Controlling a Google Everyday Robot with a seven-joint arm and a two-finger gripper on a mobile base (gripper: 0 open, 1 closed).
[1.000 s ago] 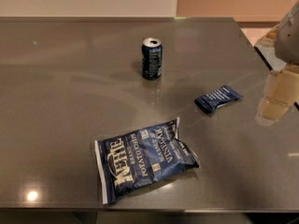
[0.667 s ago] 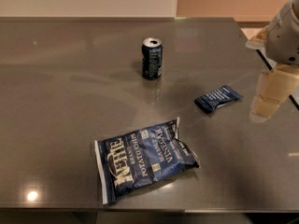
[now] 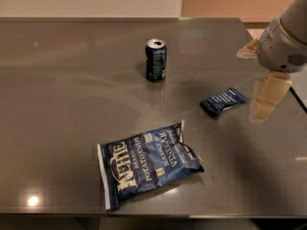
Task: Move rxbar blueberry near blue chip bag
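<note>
grey table (image 3: 72,80) carries soda can (image 3: 156,60), blue chip bag (image 3: 148,164) and rxbar blueberry (image 3: 223,101); gripper (image 3: 263,110) hangs near the latter.

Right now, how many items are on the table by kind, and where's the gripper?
Chip bags: 1, the blue chip bag
Wrapped bars: 1, the rxbar blueberry
Soda cans: 1, the soda can
Total: 3 on the table
The gripper is just right of the rxbar blueberry, not touching it.
</note>
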